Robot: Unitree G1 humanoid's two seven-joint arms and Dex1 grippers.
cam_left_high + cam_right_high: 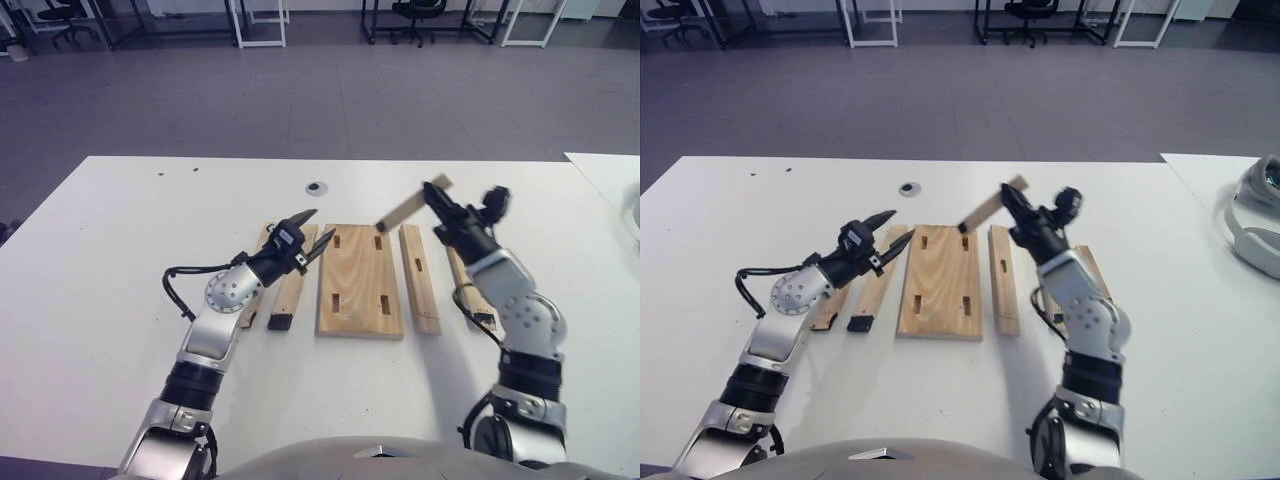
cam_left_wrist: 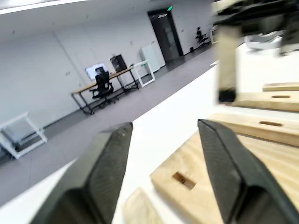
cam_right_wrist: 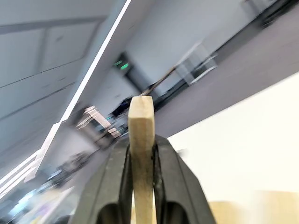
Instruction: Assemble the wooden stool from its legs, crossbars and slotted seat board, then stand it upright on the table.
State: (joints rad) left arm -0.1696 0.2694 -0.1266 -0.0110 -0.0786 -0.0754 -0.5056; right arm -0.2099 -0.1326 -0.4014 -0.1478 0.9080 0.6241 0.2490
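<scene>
I am clamping one leg (image 1: 400, 214) tilted in my right gripper (image 1: 434, 190), its tip near a seat board (image 1: 358, 290) slot. My left gripper (image 1: 320, 224) is hanging open, and nothing looks joined yet.

Leg (image 1: 980, 214) clamped in my right gripper (image 1: 1012, 203)
I see it tilted, its low end near the board's (image 1: 938, 285) far corner.

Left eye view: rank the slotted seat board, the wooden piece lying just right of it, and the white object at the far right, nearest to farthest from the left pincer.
1. Slotted seat board, just right of the left pincer, mid-table.
2. Wooden piece, flat beside the board's right edge.
3. White object, far right, on the neighbouring table.
</scene>
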